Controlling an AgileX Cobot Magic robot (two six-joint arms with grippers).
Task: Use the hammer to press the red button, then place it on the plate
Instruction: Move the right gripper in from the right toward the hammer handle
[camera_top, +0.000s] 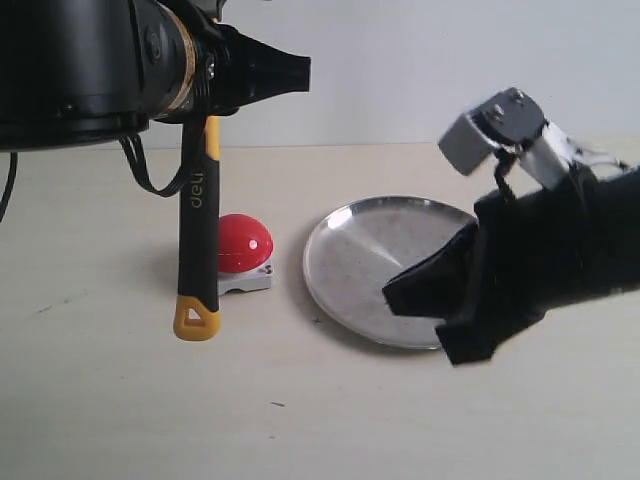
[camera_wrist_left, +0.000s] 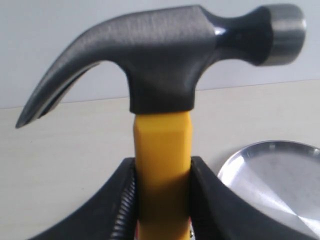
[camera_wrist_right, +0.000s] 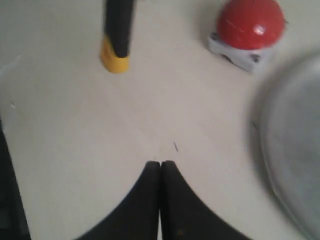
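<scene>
Left end effector (camera_wrist_left: 162, 200) grips hammer (camera_wrist_left: 165, 55) near red button (camera_top: 243, 242).

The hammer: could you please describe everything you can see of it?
The hammer is a claw hammer: dark brushed-metal head, curved claw, round face. The handle is yellow under the head, then black with "deli" lettering, ending in a yellow looped tip. It hangs upright, head up, clamped at the yellow neck between the left fingers. Its tip sits low beside the button; contact with the table is unclear.
</scene>
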